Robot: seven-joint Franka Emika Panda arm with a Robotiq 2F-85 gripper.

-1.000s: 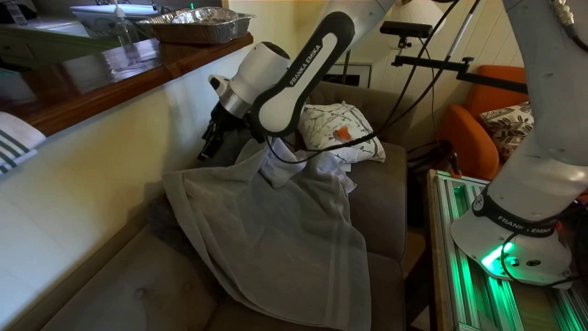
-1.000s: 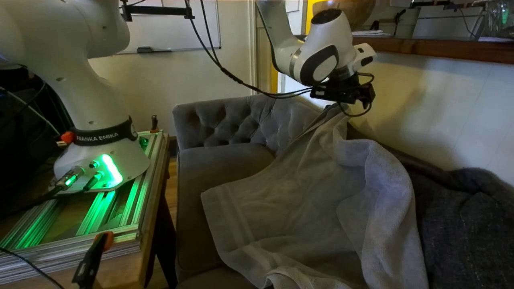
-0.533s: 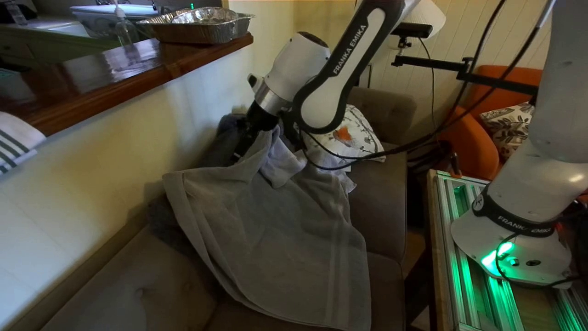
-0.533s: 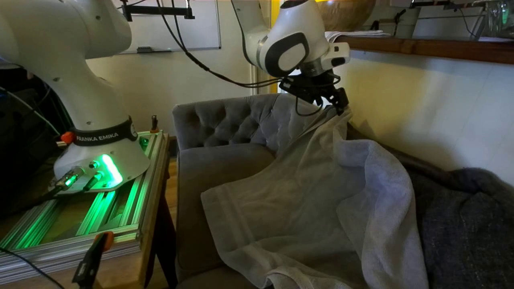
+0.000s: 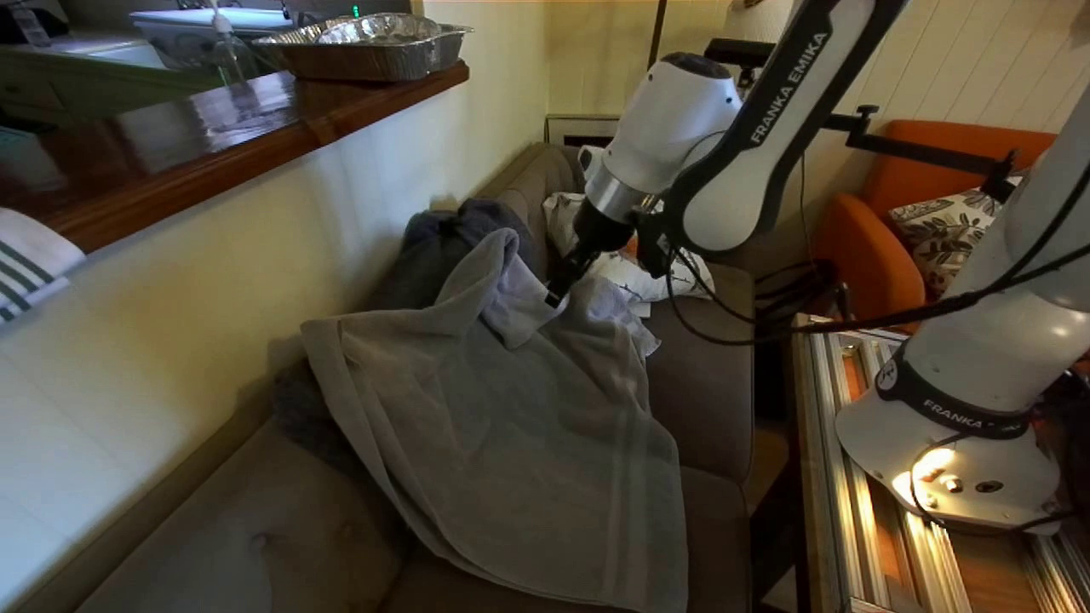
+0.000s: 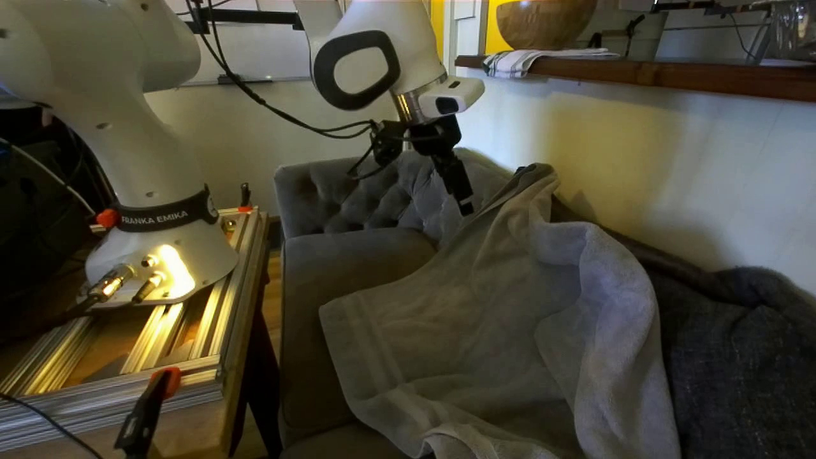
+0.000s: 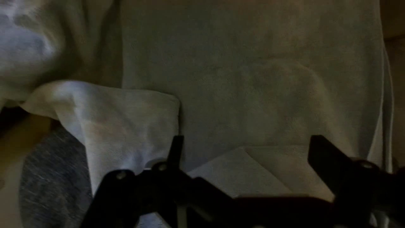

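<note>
The gripper (image 7: pixel 247 142), jaws wide and empty, hangs by the towel (image 5: pixel 528 426), contact unclear. The towel slopes from the back edge of the sofa (image 6: pixel 350 274) toward its front, presumably propped by the backrest (image 5: pixel 255 519). A cushion (image 5: pixel 628 274) leans at the far corner, likely supported by the armrest (image 6: pixel 357 197).

Gray towel (image 5: pixel 519 426): large, plush cloth, mostly spread out but rumpled, lying across the sofa (image 6: pixel 338 261).
Towel hem (image 5: pixel 623 511): pale bands run just inside the edge; rests on the sofa's seat, set back from the front edge and roughly parallel to it.
Towel peak (image 6: pixel 537 178): bunched and raised toward the sofa's backrest, sloping down to the seat.
Towel roll (image 6: pixel 612 306): thick, rounded fold, descends from near the peak along the sofa's backrest side.
Towel flap (image 5: pixel 515 315): lighter folded portion beside the peak, above the sofa's seat.
</note>
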